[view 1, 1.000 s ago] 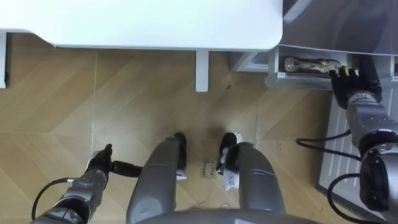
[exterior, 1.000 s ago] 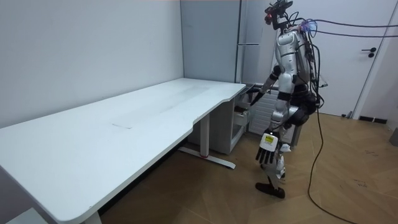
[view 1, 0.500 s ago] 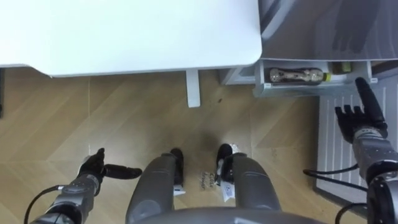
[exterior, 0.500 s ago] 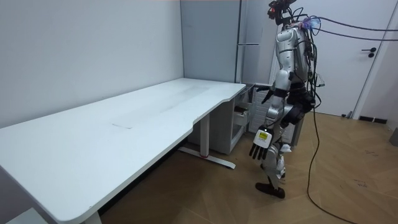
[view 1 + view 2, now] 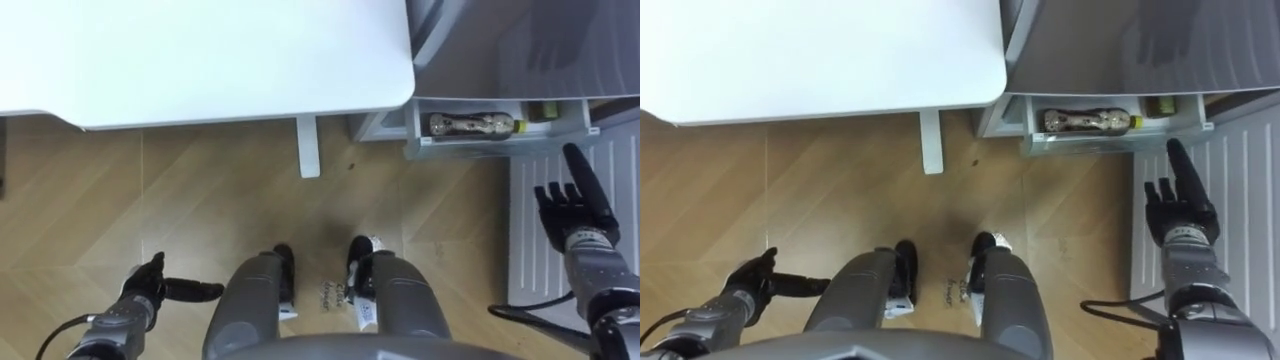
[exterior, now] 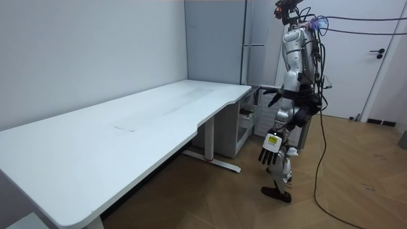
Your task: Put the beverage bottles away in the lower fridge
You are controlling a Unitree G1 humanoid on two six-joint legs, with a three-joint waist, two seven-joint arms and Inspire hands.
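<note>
Fingers (image 5: 583,175) straight and spread, grasping nothing, the robot's right hand (image 5: 568,214) is raised at 3 o'clock in the eye view. It hovers over a ribbed white panel (image 5: 530,265) and is close to, but clear of, the open fridge drawer (image 5: 500,143) at 1 o'clock.

A clear drink bottle (image 5: 470,124) with brownish contents lies on its side inside that drawer, lengthwise along the front wall. A yellowish item (image 5: 541,111) sits just behind it toward 2 o'clock, too hidden to identify. The grey fridge (image 5: 520,45) rises beyond the drawer at 1 o'clock.

The left hand (image 5: 145,287) hangs low at 8 o'clock beside the robot's leg, over the wooden floor (image 5: 200,200). Its fingers are loose and empty, one dark digit reaching toward 3 o'clock. In the room view the same hand (image 6: 269,151) dangles with its fingers relaxed downward.

A white desk (image 5: 200,50) spans the eye view from 10 to 12 o'clock. Its white leg (image 5: 308,148) comes down at 12 o'clock, between the robot and the drawer's near corner.

In the room view the robot stands upright at the desk's far end, before the fridge, with both feet on the floor.
</note>
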